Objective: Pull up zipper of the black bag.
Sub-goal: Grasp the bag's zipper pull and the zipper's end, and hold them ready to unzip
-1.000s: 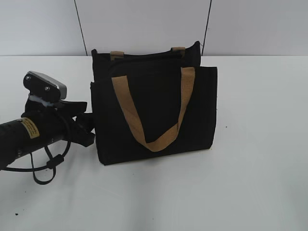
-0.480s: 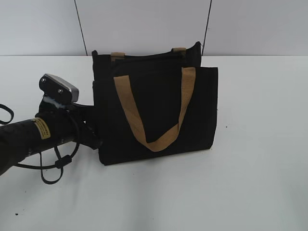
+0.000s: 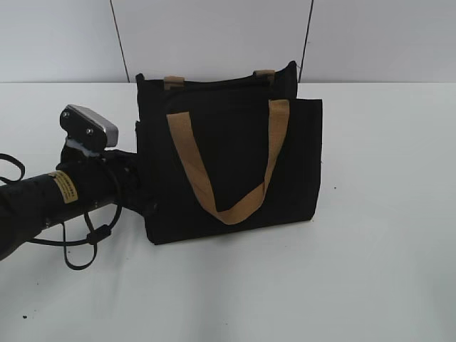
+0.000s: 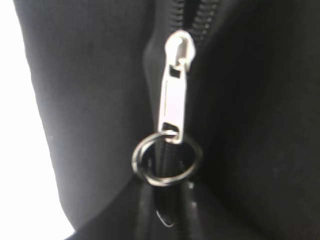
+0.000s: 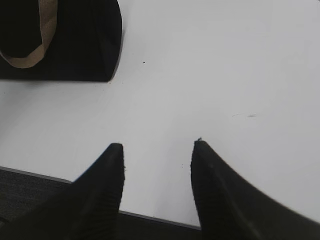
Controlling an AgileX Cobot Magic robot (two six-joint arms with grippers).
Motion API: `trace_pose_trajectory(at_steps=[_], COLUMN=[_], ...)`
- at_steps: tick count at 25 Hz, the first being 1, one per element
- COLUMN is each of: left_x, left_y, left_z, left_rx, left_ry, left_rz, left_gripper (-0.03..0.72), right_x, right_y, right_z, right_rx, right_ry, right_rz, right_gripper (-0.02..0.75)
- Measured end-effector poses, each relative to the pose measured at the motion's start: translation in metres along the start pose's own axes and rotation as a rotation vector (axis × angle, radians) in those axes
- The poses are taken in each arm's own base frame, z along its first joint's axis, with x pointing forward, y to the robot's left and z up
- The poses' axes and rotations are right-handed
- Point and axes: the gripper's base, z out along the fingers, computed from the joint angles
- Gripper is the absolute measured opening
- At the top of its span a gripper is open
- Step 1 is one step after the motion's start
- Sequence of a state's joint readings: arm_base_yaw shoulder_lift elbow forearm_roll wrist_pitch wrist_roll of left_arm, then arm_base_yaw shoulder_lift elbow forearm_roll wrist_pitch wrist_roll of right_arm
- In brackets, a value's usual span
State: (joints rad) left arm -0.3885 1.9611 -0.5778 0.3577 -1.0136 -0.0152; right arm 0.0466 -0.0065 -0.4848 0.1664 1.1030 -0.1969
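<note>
A: Two grippers to report. Where does each stand relative to the boxy black fabric bag (image 3: 231, 167) with tan-brown webbing handles (image 3: 226, 160)?

B: Left gripper (image 3: 139, 196): pressed against the bag's left side wall, low down. Its jaw state cannot be determined. Right gripper (image 5: 156, 150): well apart from the bag, over the white table (image 5: 225, 75), fingers (image 5: 107, 170) spread with nothing between them.

A: And the zipper?

B: In the left wrist view the black zipper line (image 4: 187, 17) runs along the bag's fabric. Its silver metal slider and tab (image 4: 174, 100) carry a shiny ring-shaped pull (image 4: 166, 159), which the left gripper is at.
</note>
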Motion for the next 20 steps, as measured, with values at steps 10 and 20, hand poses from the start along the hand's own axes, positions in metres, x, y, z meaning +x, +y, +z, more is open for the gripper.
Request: trace_pose_trajectory(at_steps=[10, 20], left_x=[-0.011, -0.096], left_y=[0.005, 0.011], left_z=[-0.009, -0.06], left_rx=[-0.043, -0.147], left_ry=[0.107, -0.044], left_rz=[-0.006, 0.052], left_gripper=[-0.002, -0.002], right_x=[0.0, 0.0], right_y=[0.0, 0.0], right_z=[0.0, 0.0], right_rx=[0.0, 0.0], right_ry=[0.0, 0.0], right_rz=[0.0, 0.0], right_gripper=[0.342, 0.342])
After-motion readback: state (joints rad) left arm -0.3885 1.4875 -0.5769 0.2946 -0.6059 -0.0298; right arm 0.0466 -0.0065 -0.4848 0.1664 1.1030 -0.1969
